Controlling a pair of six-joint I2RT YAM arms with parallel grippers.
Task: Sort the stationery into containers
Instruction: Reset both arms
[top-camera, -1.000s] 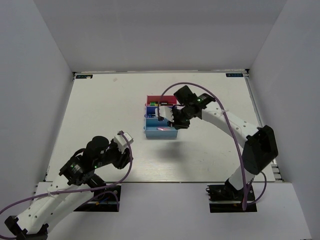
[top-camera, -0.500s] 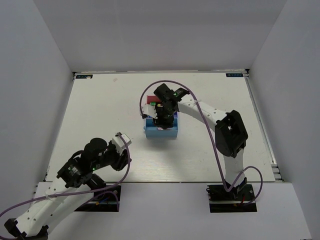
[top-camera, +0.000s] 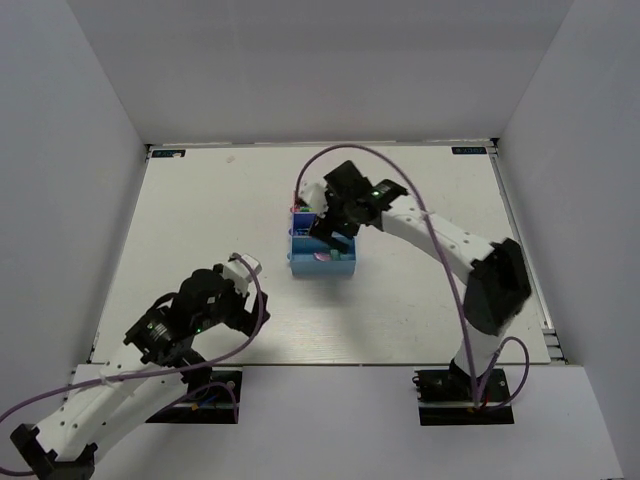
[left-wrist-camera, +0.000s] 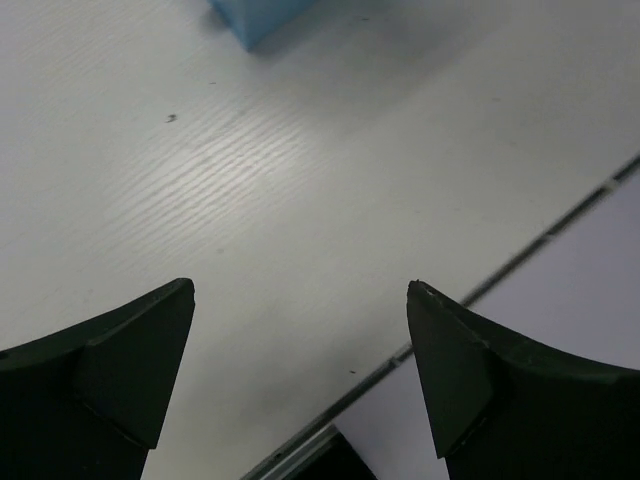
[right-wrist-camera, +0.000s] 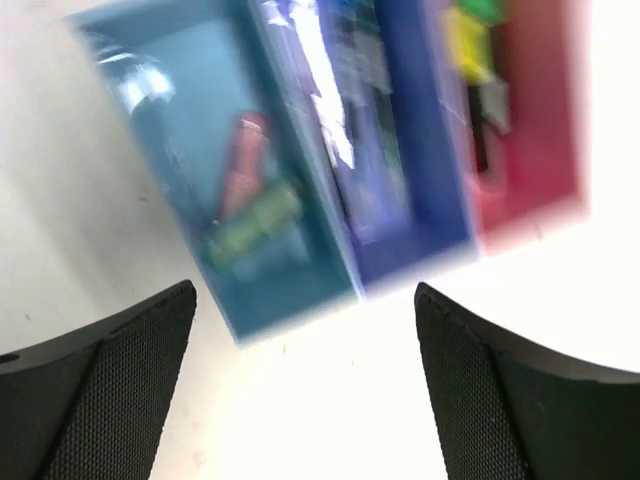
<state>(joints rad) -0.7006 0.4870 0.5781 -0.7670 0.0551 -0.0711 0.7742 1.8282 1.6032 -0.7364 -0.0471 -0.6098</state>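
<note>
1. The left gripper (left-wrist-camera: 300, 300) hangs low over bare table (left-wrist-camera: 300, 180), near and left of the trays. Its fingers are spread wide with nothing between them. Parked there, it is out of the right arm's path.
2. The light blue tray (right-wrist-camera: 175, 140), nearest of the row, holds a pink piece (right-wrist-camera: 243, 165) and a green piece (right-wrist-camera: 255, 220) lying close together.
3. The right gripper (right-wrist-camera: 305, 295) hovers above the row, fingers wide apart and empty. The top view shows no loose stationery, so the step looks like clearing away from the trays. It should rise straight up before swinging right, so neither finger clips a wall and drags the joined row.
4. Farther on, the dark blue tray (right-wrist-camera: 425, 180) holds pens (right-wrist-camera: 350, 120), which are too blurred to count.
5. Farthest, the red tray (right-wrist-camera: 540, 150) holds highlighters (right-wrist-camera: 468, 45) with yellow and green caps.
</note>
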